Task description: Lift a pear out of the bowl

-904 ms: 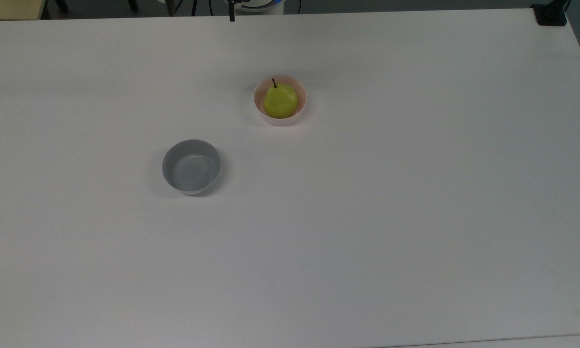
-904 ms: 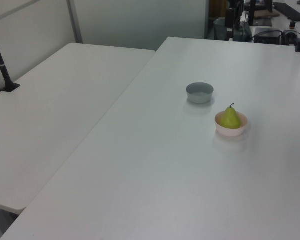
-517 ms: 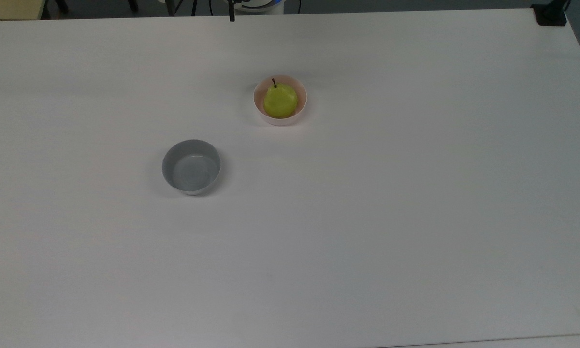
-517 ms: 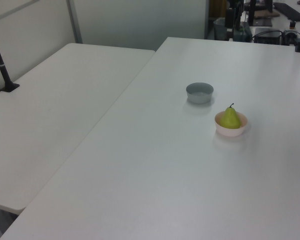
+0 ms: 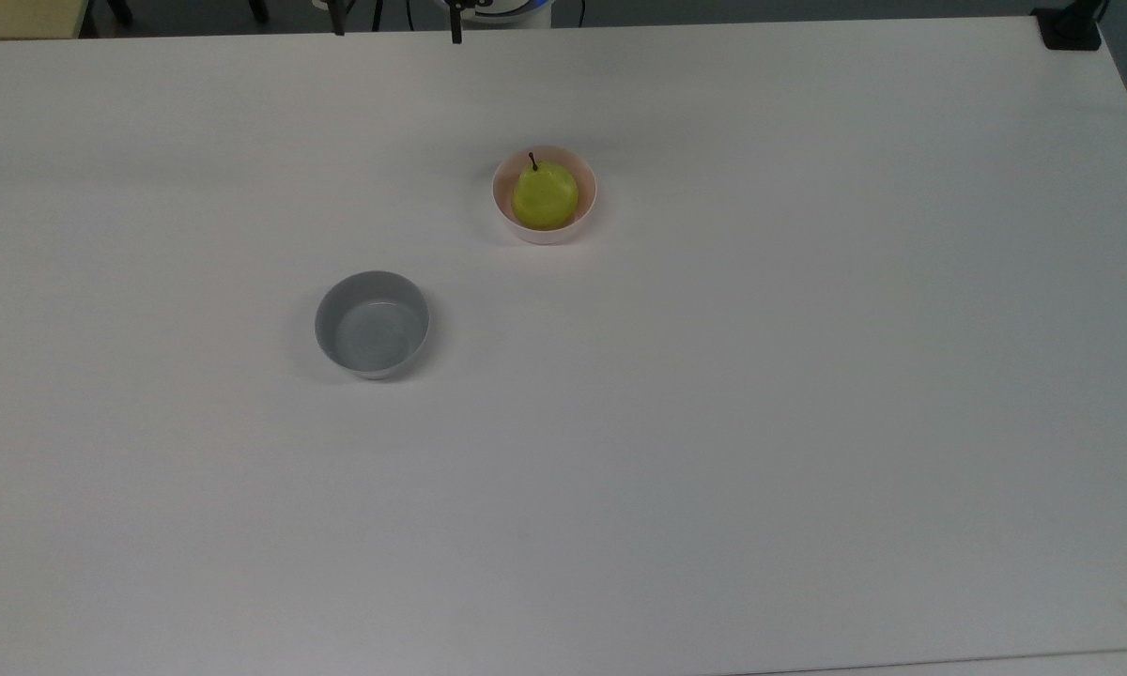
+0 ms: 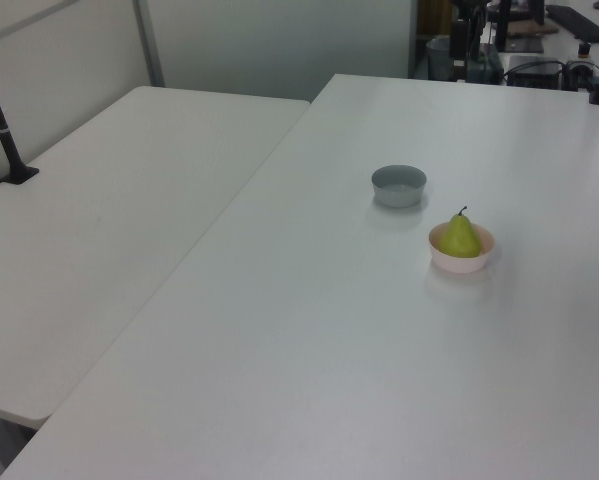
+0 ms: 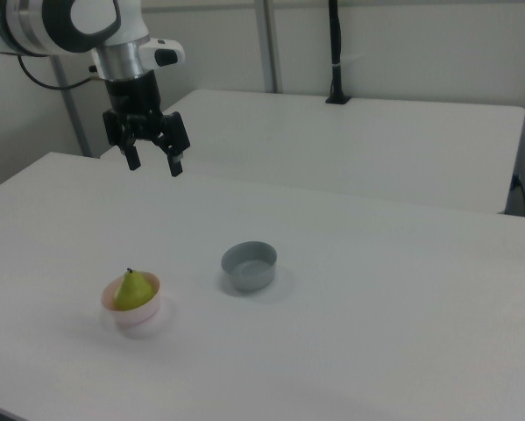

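Gripper (image 7: 153,164), fingers spread and empty, hung high above the table (image 7: 376,333). Pear (image 7: 133,290) sat upright in the pink bowl (image 7: 131,312), unmoved from a second earlier; grasping had not begun.

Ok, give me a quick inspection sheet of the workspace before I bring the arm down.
Surface: white table, bare apart from two bowls.
Job's things: pear upright in the pink bowl, stem up.
Clutter: empty grey bowl, standing apart from the pink one.
Gripper: gripper open, high above the table, holding nothing.
Cables: dark cable hanging behind the arm.
Surroundings: second white table alongside, a black post on it.
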